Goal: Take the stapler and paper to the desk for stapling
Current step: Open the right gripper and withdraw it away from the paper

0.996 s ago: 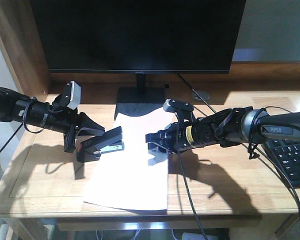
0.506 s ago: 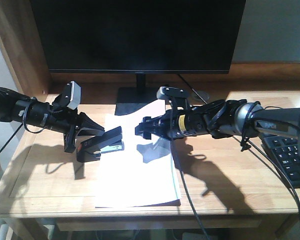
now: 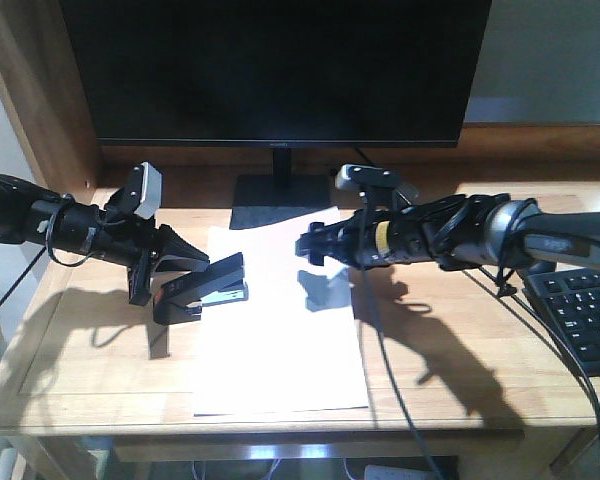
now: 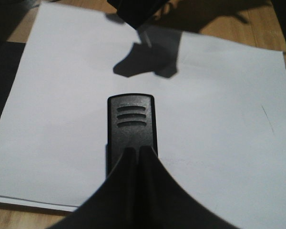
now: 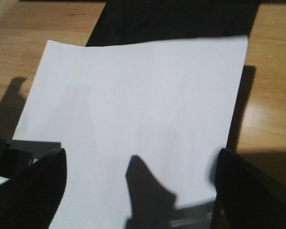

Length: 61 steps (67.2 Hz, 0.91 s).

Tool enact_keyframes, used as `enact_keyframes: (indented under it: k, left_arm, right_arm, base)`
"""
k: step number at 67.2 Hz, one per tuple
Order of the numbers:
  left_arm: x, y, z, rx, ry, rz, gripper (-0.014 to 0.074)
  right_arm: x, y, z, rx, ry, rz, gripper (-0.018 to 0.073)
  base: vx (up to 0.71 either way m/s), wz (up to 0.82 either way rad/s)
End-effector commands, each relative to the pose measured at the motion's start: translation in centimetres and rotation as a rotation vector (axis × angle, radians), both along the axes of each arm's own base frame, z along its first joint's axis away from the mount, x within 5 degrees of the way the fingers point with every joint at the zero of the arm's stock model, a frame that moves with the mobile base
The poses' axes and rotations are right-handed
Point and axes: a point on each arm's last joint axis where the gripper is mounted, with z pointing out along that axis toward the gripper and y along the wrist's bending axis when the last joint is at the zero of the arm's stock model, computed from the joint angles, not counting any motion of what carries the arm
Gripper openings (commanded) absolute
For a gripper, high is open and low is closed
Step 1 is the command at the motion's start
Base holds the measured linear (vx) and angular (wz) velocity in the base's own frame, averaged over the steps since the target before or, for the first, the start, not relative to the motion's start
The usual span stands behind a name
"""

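Note:
The black stapler (image 3: 220, 285) sits at the left edge of the white paper (image 3: 280, 350), its front over the sheet. My left gripper (image 3: 195, 272) is shut on the stapler's rear. The left wrist view shows the two fingers pressed together (image 4: 138, 151) over the stapler (image 4: 132, 119), with the paper (image 4: 219, 119) beneath. The paper lies on the light-wood desk (image 3: 100, 350) with its far right corner raised. My right gripper (image 3: 315, 245) hovers over the sheet's upper right part. Its jaws stand wide open (image 5: 140, 157) above the paper (image 5: 143, 95) with nothing between them.
A large black monitor (image 3: 280, 70) stands at the back, its dark base (image 3: 275, 200) touching the paper's far edge. A black keyboard (image 3: 585, 315) lies at the right. Cables (image 3: 380, 330) trail from the right arm across the desk. A wooden side panel (image 3: 35, 90) rises at the left.
The right gripper lifted off the paper and drew back to the right. The sheet slid toward the right and still has its far right corner raised. The left gripper and stapler stayed put.

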Motion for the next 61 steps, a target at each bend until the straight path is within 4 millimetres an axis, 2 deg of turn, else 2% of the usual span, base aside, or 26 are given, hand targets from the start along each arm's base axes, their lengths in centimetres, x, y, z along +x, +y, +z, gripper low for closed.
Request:
enact_keyframes:
  k: [1, 16, 28, 31, 33, 45, 57, 61]
  left_arm:
    - [0.0, -0.6, 3.9, -0.075, -0.073, -0.008, -0.0008]
    - [0.0, -0.6, 3.9, -0.075, -0.073, -0.008, -0.0008]
    - [0.0, -0.6, 3.9, -0.075, -0.073, -0.008, -0.0008]
    - [0.0, -0.6, 3.9, -0.075, -0.073, -0.008, -0.0008]
    - [0.0, -0.6, 3.9, -0.075, -0.073, -0.008, -0.0008]
    - [0.0, -0.6, 3.9, -0.075, -0.073, -0.008, -0.0008]
    - [0.0, -0.6, 3.9, -0.075, -0.073, -0.008, -0.0008]
    - [0.0, -0.6, 3.9, -0.075, -0.073, -0.008, -0.0008]
  right_arm:
    - [0.7, -1.5, 4.0, -0.031, -0.138, 0.027, 0.0594]
    - [-0.7, -5.3, 6.7, -0.097, -0.212, -0.04, 0.0594]
    - [-4.1, -7.7, 10.0, -0.227, -0.339, -0.083, 0.0594]
    - [-5.3, -8.1, 11.4, -0.242, -0.379, -0.097, 0.0594]
    - [-5.7, -8.3, 11.6, -0.252, -0.385, -0.102, 0.0594]
    - [-11.4, -10.1, 16.6, -0.263, -0.542, -0.154, 0.0594]
    - [-18.1, -11.7, 20.2, -0.234, -0.705, -0.177, 0.0594]
    - [-20.1, -12.1, 20.8, -0.231, -0.753, -0.181, 0.0594]
  base:
    - [0.0, 0.0]
    - [0.0, 0.0]
    - [0.0, 0.0]
    - [0.0, 0.0]
    - [0.0, 0.0]
    - [0.0, 0.0]
    - [0.0, 0.0]
    - [0.0, 0.0]
